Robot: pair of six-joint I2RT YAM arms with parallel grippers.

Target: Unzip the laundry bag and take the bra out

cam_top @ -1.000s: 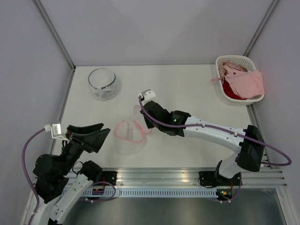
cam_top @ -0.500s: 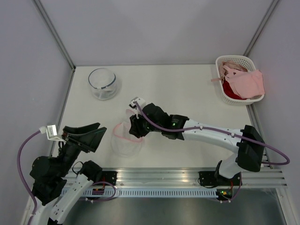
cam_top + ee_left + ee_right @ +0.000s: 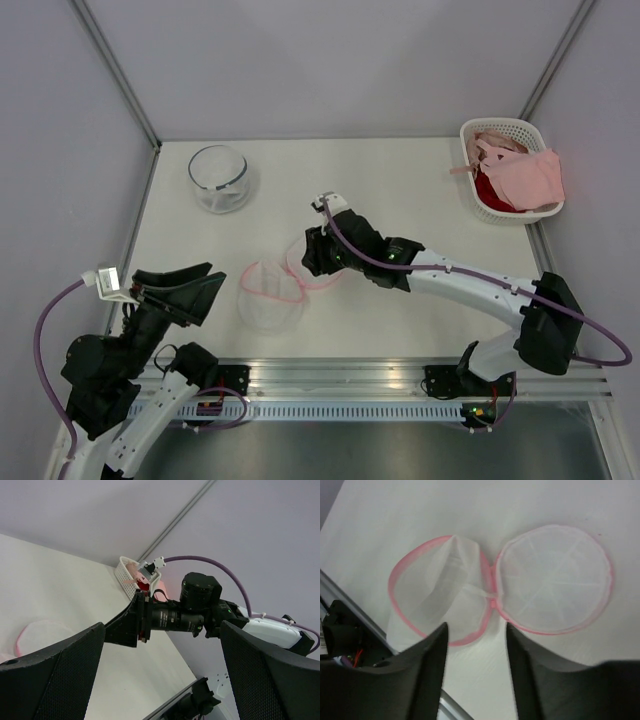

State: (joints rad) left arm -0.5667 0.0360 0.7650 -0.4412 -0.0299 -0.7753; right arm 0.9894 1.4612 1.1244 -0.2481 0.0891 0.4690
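Hovering over the splayed-open laundry bag (image 3: 552,585), the right end effector (image 3: 476,635) stands released, the left end effector (image 3: 162,645) spread wide.

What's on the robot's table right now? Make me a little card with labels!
laundry bag: unzipped, both mesh halves lying open on the table, looks empty
bra: in the white basket, beside a red garment
right gripper: above the bag, jaws open, holding nothing
left gripper: jaws wide open, holding nothing, apart from the bag
glass bowl: far left part of the table
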